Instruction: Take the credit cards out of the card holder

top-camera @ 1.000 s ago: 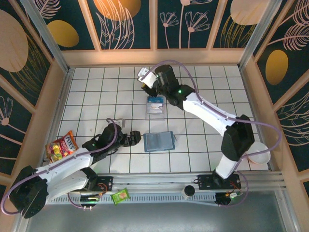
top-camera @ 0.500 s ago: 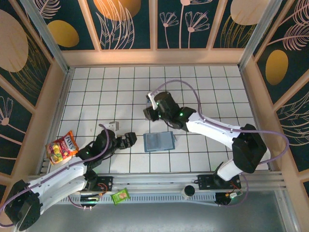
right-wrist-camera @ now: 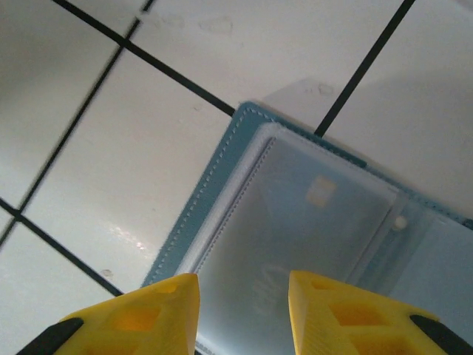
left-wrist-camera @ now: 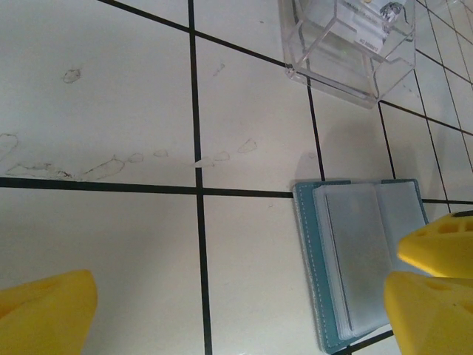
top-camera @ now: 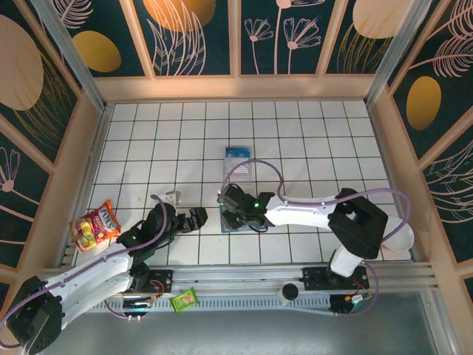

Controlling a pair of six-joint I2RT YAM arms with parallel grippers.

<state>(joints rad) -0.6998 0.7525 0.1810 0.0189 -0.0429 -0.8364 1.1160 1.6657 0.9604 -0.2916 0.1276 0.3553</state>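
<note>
My right pincer [right-wrist-camera: 244,294] hangs close over the card holder [right-wrist-camera: 295,211], its yellow fingers [right-wrist-camera: 148,314] partway apart with nothing between them, above the clear pocket of the left-hand panel, where a small gold square shows through. The holder lies flat and open on the white tiled table [top-camera: 148,148], near the front middle, with the clear plastic case [left-wrist-camera: 344,41] a little beyond it and not touching. My left pincer [left-wrist-camera: 244,296] sits low over the tiles just beside the holder's left edge, jaws spread wide and empty.
</note>
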